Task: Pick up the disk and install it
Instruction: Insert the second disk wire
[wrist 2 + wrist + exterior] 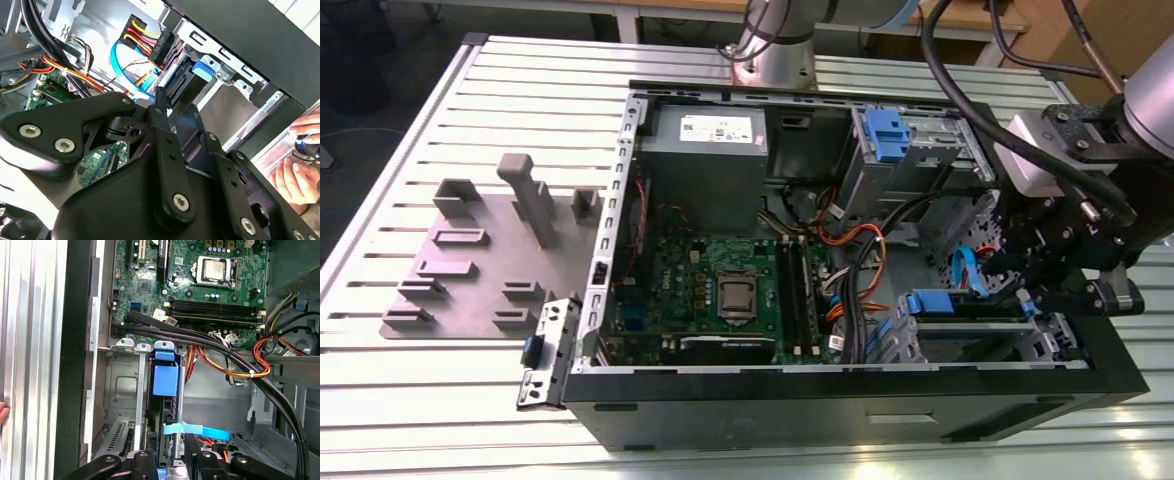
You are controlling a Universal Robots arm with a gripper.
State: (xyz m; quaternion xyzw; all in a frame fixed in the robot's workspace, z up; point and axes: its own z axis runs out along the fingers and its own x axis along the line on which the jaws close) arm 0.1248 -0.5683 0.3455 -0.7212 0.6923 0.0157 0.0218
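The disk (164,405) stands edge-on in a slot of the lower grey drive cage (120,390), its blue rail tab at the end facing the motherboard. In the exterior view the disk (967,308) lies in that cage at the case's near right corner. My gripper (170,465) reaches in from the disk's other end, one finger on each side, shut on it. In the exterior view the gripper (1034,295) hangs at the right wall of the case. The second wrist view shows the disk (182,82) beyond the black finger links, beside a blue cable.
The open black computer case (854,400) lies on a slotted metal table (440,420). Black and coloured cables (225,350) cross just above the cage. A power supply (707,140) and an upper cage with a blue latch (887,135) sit at the back. A person's hand (300,165) rests outside the case.
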